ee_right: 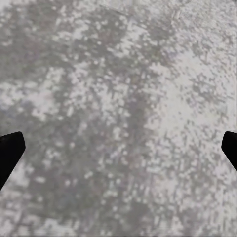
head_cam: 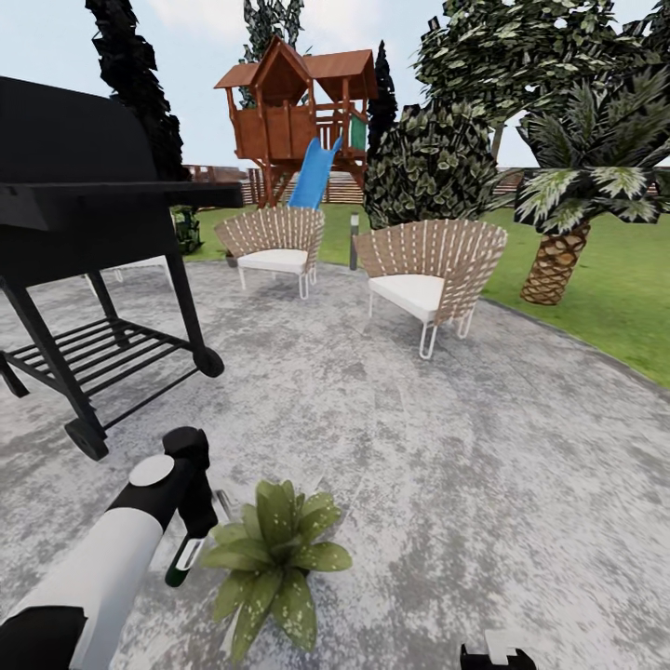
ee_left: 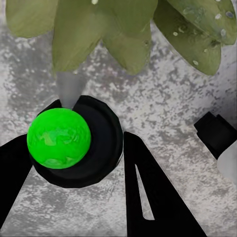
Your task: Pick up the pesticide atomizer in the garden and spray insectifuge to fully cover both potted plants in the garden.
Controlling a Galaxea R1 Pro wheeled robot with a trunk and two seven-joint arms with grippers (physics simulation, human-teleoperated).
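- A mottled grey stone patio (head_cam: 391, 437) spreads out in a garden, ringed by lawn, under a pale sky.
- Nearest, at the robot's left, the left gripper (head_cam: 191, 549) hangs at the end of a white forearm, pointing down at the paving. In the left wrist view its two black fingers (ee_left: 158, 197) sit either side of the pesticide atomizer (ee_left: 74, 143), a round dark bottle with a bright green spot, and appear pinched on it.
- Just beside that gripper, toward the robot's right, stands one potted plant (head_cam: 274, 554), a low rosette of broad, pointed, speckled leaves. A faint grey puff (ee_left: 70, 86) rises from the atomizer toward the leaves, so the nozzle seems aimed at the plant.
- The left arm is clearly the nearer one to this plant; the next move probably needs only small sweeps over the leaves.
- The right gripper (head_cam: 496, 656) peeks in low at the robot's right, well apart from the plant; the right wrist view shows its fingertips (ee_right: 10, 153) spread wide over bare paving.
- Farther off: a black barbecue grill (head_cam: 84, 223), two wicker chairs (head_cam: 428, 274), a palm (head_cam: 568, 223), and a wooden playhouse with a blue slide (head_cam: 312, 172).
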